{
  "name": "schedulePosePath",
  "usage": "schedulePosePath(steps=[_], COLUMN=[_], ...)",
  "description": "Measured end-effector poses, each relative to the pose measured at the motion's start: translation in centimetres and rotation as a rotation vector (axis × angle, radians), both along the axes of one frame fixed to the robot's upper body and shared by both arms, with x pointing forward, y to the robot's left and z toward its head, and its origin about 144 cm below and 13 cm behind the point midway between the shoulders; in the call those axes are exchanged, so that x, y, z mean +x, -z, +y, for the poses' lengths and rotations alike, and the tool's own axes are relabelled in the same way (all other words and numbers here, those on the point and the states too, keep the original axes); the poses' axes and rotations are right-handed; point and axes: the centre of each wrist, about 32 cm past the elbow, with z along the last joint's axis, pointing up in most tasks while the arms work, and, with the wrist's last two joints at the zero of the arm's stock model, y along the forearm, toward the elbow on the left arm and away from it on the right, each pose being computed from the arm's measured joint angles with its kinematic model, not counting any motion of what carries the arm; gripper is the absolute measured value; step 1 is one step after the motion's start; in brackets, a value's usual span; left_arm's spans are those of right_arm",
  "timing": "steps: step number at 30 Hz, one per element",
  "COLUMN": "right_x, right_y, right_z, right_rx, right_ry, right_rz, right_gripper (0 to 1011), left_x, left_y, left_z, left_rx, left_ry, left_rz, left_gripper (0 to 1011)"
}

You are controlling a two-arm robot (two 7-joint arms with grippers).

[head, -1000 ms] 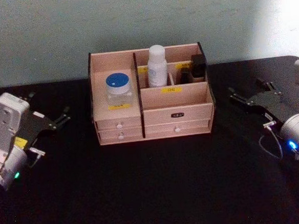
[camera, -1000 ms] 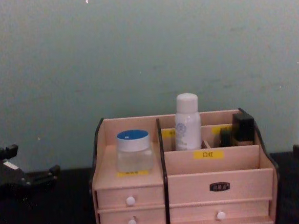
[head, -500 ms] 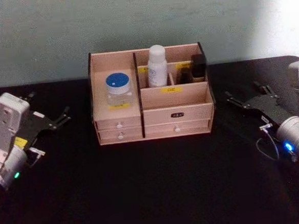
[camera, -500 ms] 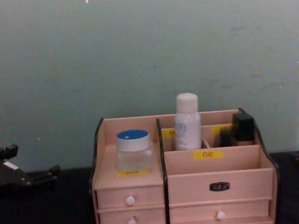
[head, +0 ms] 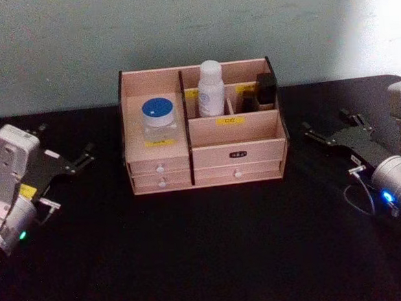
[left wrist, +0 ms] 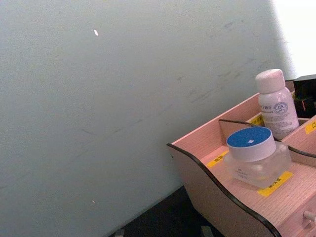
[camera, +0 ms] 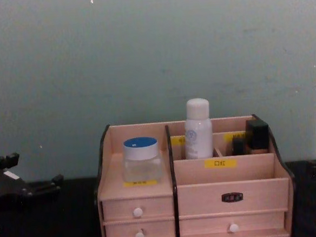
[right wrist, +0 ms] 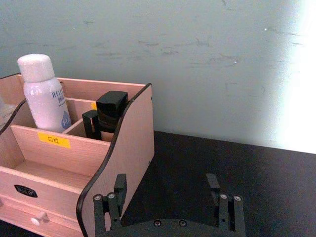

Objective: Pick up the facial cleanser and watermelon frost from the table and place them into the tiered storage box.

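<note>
Grippers rest low on either side of the light wooden tiered storage box point(head: 203, 133): the left gripper point(head: 84, 157) lies well to its left, the right gripper point(head: 325, 129) well to its right, both with black fingers spread wide and holding nothing, pointing toward the box. Everything sits on a black table point(head: 208, 253) before a pale green wall point(camera: 153, 53). The tall white cylindrical facial cleanser point(head: 210, 88) stands upright in a rear compartment; the squat clear blue-lidded watermelon frost point(head: 160, 120) stands upright on the left tier above two drawers.
</note>
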Motion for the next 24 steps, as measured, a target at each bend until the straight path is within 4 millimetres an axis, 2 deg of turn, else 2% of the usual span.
schedulePosePath(steps=[24], right_x=[-0.03], right_y=[-0.01], right_z=[0.01], right_rx=[0.001], right_ry=[-0.001], right_rz=[-0.001], right_gripper=[1003], left_x=[0.0], left_y=[0.0], left_z=[0.0], left_rx=[0.0], left_ry=[0.0], left_rz=[0.0], left_gripper=[1001])
